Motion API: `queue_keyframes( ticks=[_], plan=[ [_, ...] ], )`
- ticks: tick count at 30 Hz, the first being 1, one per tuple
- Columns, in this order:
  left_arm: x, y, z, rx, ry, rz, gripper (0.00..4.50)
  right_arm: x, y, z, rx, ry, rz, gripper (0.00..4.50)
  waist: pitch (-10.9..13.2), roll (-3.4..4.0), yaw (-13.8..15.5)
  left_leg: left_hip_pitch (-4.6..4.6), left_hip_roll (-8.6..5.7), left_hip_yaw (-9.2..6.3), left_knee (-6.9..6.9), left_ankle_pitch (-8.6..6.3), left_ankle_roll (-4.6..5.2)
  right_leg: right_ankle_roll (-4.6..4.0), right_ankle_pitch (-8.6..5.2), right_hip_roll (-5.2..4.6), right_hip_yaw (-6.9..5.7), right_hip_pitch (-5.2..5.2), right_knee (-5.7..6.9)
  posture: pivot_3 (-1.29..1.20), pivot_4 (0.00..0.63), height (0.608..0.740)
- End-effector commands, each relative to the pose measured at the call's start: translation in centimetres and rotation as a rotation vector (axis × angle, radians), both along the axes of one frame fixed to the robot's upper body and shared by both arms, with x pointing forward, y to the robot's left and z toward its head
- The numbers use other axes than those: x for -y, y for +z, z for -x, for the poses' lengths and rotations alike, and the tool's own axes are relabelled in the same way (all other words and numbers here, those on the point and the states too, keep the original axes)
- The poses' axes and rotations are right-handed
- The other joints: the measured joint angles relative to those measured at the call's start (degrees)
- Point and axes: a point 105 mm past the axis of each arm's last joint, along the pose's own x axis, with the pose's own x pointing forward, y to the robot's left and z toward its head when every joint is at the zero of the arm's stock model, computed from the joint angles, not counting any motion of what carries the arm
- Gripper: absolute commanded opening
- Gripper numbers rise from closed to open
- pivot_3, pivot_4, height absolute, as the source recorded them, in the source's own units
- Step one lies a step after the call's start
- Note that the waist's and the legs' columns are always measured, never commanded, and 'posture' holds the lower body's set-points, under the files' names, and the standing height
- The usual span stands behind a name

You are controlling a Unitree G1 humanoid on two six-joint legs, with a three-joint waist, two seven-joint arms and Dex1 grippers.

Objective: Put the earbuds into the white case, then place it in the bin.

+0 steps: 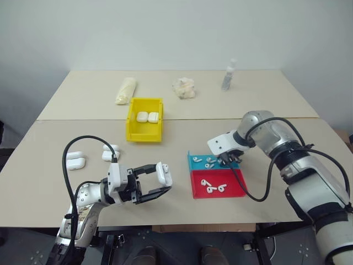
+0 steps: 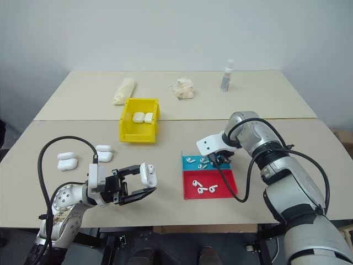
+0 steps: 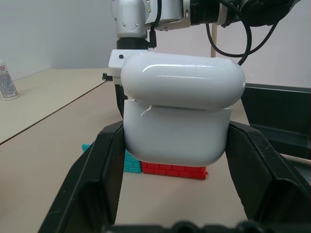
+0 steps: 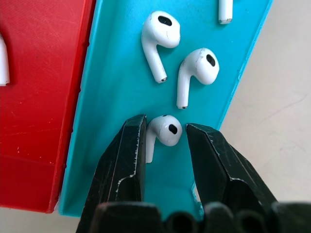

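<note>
Closest to the camera, a small glossy white rounded earbud case was held up off the tabletop, clamped between the two black fingers of the left gripper. In the left wrist view the case was seen gripped by its lower half, with the hinged lid swung wide open.

Over on the right side, the right gripper was pointed steeply down into a shallow teal plastic tray. Its jaws were parted but drawn in close around one tiny glossy white stemmed earbud lying on the tray floor; the bud sat between the fingertips, but whether it was actually being squeezed couldn't be told. Two more earbuds were lying just beyond it in the same tray. A shallow red plastic tray was butted up against the teal one on the near side, and a few more earbuds were scattered in it.

The small bright yellow plastic bin was sitting further back near the middle of the beige table, with two closed white cases already resting inside it. Two more cases were lying open on the table to the left, well apart from the bin.

At the far edge, a crumpled cream cloth roll, a scrunched pale wad and a small clear bottle were left standing.
</note>
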Motion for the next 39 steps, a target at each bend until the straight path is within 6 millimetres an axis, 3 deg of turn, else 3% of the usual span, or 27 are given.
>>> queue_keyframes(
  ticks=[1, 15, 17, 29, 32, 39],
  plan=[
    [0.3, 0.5, 0.2, 0.035, -0.013, -0.004, 2.79, 0.5, 0.5, 0.0, 0.018, 0.005, 0.002, 1.71, 0.0, 0.0, 0.0, 0.0, 0.0, 0.0, 0.0, 0.0, 0.0, 0.0, 0.0, 0.0, 0.0, 0.0, 0.0, 0.0, 0.15, 0.74],
    [0.4, 0.5, 0.1, 0.036, -0.01, -0.009, 2.79, 0.3, 0.2, 0.3, 0.01, 0.011, -0.01, 1.71, 0.0, 0.0, 0.0, 0.01, 0.0, 0.02, 0.0, 0.0, 0.0, 0.0, 0.0, 0.0, 0.0, 0.01, 0.0, 0.0, 0.15, 0.74],
    [0.4, 0.5, 0.1, 0.036, -0.009, -0.01, 2.79, 0.4, 0.2, 0.3, 0.014, 0.008, -0.008, 1.13, 0.0, 0.0, -0.01, 0.01, 0.0, 0.03, 0.0, 0.0, 0.0, 0.0, 0.0, 0.0, 0.0, 0.01, 0.0, 0.0, 0.15, 0.74],
    [0.5, 0.5, 0.1, 0.038, -0.011, -0.008, 2.79, 0.6, 0.3, 0.0, 0.039, -0.007, -0.011, 1.13, 0.0, 0.0, 0.01, 0.03, 0.0, 0.04, 0.0, 0.0, 0.0, 0.0, 0.0, 0.0, 0.0, 0.04, 0.0, 0.0, 0.15, 0.74],
    [0.4, 0.7, -0.1, 0.044, -0.01, -0.005, 2.79, 0.1, 1.9, 0.1, 0.072, 0.0, -0.075, 1.13, 0.0, 0.0, 0.05, 0.03, 0.0, 0.03, 0.0, 0.0, 0.0, 0.0, 0.0, 0.0, 0.0, 0.04, 0.0, 0.0, 0.15, 0.74],
    [0.8, 3.1, -0.6, 0.082, -0.014, 0.089, 2.79, -0.6, 10.1, 1.2, 0.257, -0.054, -0.394, 1.13, 0.04, 0.07, 0.34, -0.1, 0.0, -0.1, 0.0, 0.0, 0.0, 0.0, 0.0, -0.01, 0.0, -0.09, 0.02, 0.0, 0.15, 0.74]
  ],
)
